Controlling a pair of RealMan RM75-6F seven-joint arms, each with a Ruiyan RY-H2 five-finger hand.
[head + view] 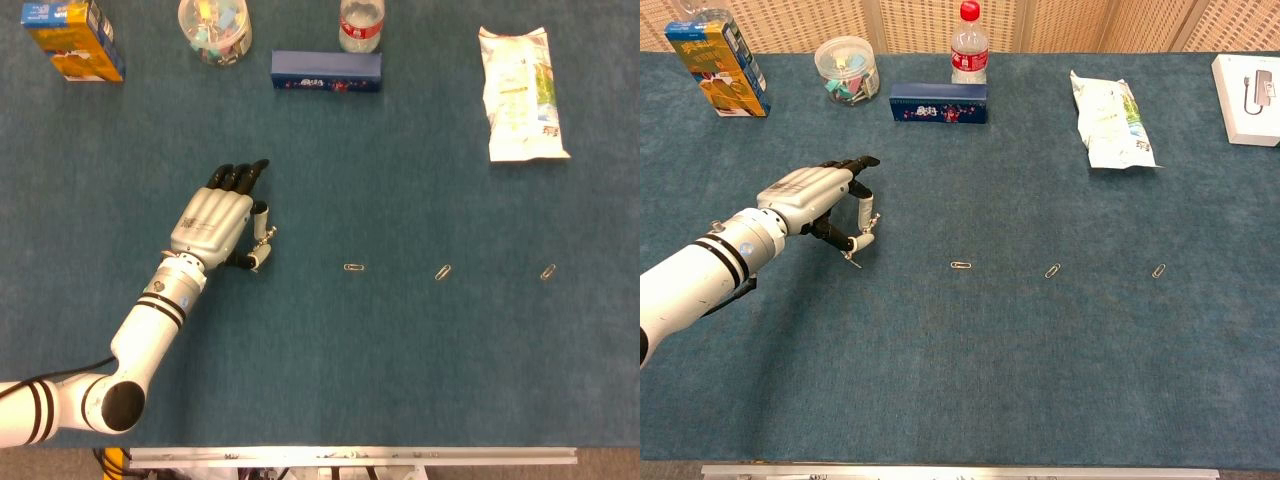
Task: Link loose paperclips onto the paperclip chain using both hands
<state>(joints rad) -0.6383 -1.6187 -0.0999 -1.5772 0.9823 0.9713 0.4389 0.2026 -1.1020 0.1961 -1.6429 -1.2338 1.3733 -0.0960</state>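
My left hand [222, 222] hovers low over the blue table at the left, back upward, dark fingertips pointing away. In the chest view the left hand [827, 196] has its thumb and a finger brought together over the leftmost paperclip [852, 262], which tilts up from the cloth as if pinched by one end. The head view hides that clip under the hand. Three loose paperclips lie in a row to the right: one [353, 267], another [442, 272] and a third [548, 271]. No chain is visible. My right hand does not show.
Along the far edge stand a yellow-blue carton [72, 38], a clear tub of coloured clips [214, 28], a dark blue box [326, 70] and a water bottle [361, 25]. A white packet [522, 92] lies at the right, and a white box [1248, 85] sits in the far right corner.
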